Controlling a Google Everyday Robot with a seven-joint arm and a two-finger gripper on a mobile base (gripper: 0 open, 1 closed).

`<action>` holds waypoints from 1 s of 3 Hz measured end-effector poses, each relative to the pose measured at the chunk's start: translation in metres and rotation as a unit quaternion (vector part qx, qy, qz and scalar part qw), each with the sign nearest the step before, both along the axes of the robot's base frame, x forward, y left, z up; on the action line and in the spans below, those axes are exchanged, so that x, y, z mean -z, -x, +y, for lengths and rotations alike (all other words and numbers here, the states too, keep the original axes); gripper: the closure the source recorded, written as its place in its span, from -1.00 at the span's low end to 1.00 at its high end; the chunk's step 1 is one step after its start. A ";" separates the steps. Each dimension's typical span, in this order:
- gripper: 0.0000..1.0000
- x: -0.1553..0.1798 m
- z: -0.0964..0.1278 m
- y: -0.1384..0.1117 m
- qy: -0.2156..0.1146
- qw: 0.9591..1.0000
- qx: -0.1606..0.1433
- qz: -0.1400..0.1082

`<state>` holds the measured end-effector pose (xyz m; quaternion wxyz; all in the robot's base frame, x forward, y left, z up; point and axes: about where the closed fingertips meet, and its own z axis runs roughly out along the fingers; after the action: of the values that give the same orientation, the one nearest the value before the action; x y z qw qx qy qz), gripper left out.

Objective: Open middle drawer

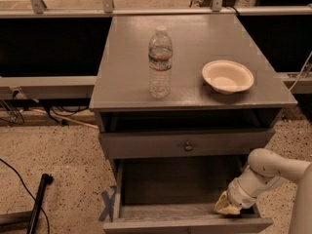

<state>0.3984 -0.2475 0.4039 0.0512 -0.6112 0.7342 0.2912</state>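
The top drawer (188, 146) is the grey flat front with a small round metal knob, just below the dark recess under the cabinet top. It sits nearly flush with the cabinet. Below it, the middle drawer (187, 225) is pulled far out and its grey inside shows. My gripper (227, 207) is at the lower right, its yellowish tip down at the right inner side of that open middle drawer. It is well below and to the right of the top drawer's knob. The white arm (273, 172) runs off the right edge.
On the cabinet top (126, 82) stand a clear water bottle (160, 62) and a white bowl (227, 76). A black pole (38, 201) and cables lie on the speckled floor at left. Blue tape (107, 204) marks the floor by the cabinet. Dark railed panels stand behind.
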 end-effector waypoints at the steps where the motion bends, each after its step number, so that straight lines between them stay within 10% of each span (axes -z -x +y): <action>1: 1.00 0.000 0.000 0.000 0.000 1.000 0.000 0.000; 3: 1.00 0.000 0.000 0.000 0.000 1.000 0.000 0.000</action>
<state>0.3983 -0.2475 0.4039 0.0512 -0.6112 0.7342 0.2912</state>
